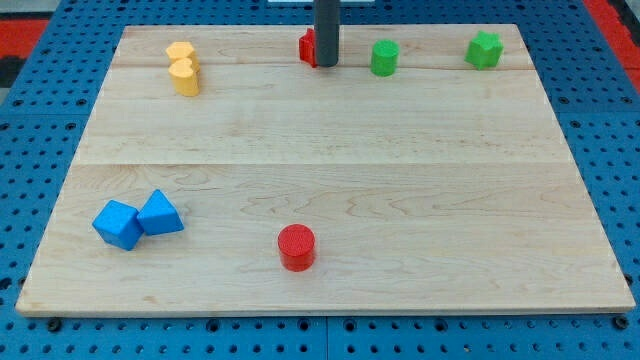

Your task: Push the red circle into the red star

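The red circle [296,247] sits near the view's bottom, a little left of centre. The red star [308,46] sits at the view's top, mostly hidden behind my rod; only its left part shows. My tip [327,64] rests on the board right against the red star's right side, far above the red circle. The rod comes down from the view's top edge.
A yellow block [183,68] is at the top left. A green cylinder [384,57] and a green star-like block [483,49] are at the top right. A blue cube [118,224] and a blue wedge-like block [160,213] touch at the bottom left. The wooden board [400,200] ends in edges all round.
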